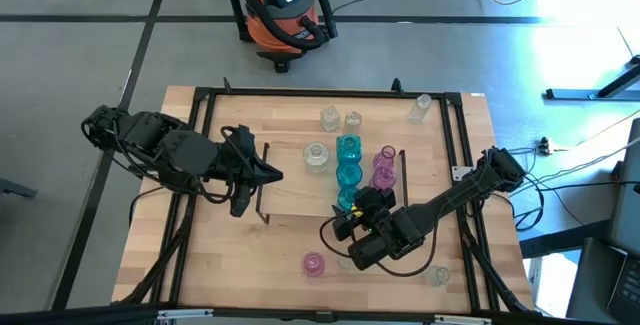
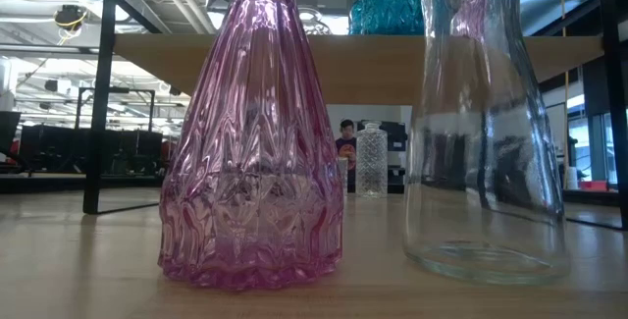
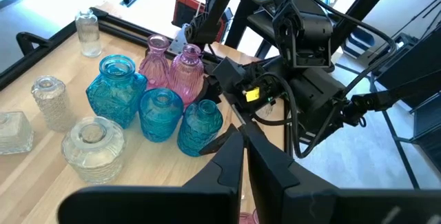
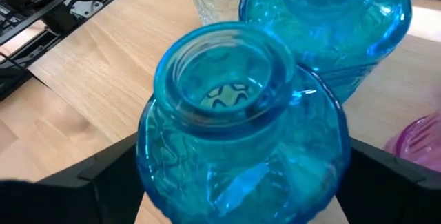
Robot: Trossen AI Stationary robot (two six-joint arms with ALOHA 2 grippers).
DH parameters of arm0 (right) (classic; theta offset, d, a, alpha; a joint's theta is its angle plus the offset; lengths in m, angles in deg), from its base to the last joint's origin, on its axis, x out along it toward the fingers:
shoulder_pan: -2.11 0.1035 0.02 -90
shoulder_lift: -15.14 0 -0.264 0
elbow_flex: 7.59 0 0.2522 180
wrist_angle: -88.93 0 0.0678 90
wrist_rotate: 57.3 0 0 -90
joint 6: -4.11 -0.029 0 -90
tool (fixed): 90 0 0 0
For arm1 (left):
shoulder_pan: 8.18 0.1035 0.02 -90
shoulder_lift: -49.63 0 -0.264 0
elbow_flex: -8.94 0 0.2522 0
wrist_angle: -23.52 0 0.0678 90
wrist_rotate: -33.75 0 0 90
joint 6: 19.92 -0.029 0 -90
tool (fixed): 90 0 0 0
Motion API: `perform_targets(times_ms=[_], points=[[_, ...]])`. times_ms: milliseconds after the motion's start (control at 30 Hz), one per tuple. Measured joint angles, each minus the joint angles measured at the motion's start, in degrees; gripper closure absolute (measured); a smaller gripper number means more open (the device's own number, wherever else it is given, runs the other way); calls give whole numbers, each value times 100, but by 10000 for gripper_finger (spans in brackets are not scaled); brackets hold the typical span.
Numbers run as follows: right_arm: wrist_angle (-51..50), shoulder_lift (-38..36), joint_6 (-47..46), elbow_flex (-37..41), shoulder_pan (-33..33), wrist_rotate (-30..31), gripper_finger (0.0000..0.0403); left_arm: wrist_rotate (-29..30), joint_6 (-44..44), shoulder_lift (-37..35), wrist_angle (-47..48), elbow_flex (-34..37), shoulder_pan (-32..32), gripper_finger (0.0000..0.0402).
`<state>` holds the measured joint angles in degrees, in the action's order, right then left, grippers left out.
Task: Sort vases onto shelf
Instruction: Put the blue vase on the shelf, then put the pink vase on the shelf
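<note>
Right jaws [image 1: 349, 212] spread wide, one finger on each side of the near teal vase [image 4: 241, 134], which stands on the shelf [image 1: 290, 190] at the near end of a row of three teal ones. Whether the pads touch the glass I cannot tell; the vase stands on the board, not lifted.

Handling, my read: moulded glass, rigid, brittle, slick on the faceted body. Bulbous belly with a short neck and thick lip. Best hold is across the belly low down, or just under the lip, so it can't slide out. Light enough, but close slowly; a hard pinch or a knock against the next teal vase [image 3: 160, 114] could chip it. Two pink vases [image 3: 186, 72] stand just beside the row, one clear vase on the shelf to the left of it.

Left jaws [image 1: 270, 174] closed, empty, parked over the shelf's left edge.

Off the shelf, on the desk [image 1: 200, 255]: a pink vase [image 2: 255, 162] and two clear vases [image 2: 486, 142] at the near side, more clear ones at the far side.

Writing: none readable on any vase. Yellow tag [image 3: 253, 94] on the right arm, text too small to read.
</note>
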<state>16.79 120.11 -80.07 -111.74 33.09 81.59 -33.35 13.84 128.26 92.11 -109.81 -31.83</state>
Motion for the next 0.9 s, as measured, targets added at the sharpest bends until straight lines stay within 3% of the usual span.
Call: perform_targets(times_ms=[567, 900], points=[[-847, -9, 218, -951, 0, 293, 29, 1, 4, 0, -2, 0, 0, 388], [-2006, -13, 1008, -2501, -168, 827, 29, 10, 3, 0, -24, 0, 1, 388]])
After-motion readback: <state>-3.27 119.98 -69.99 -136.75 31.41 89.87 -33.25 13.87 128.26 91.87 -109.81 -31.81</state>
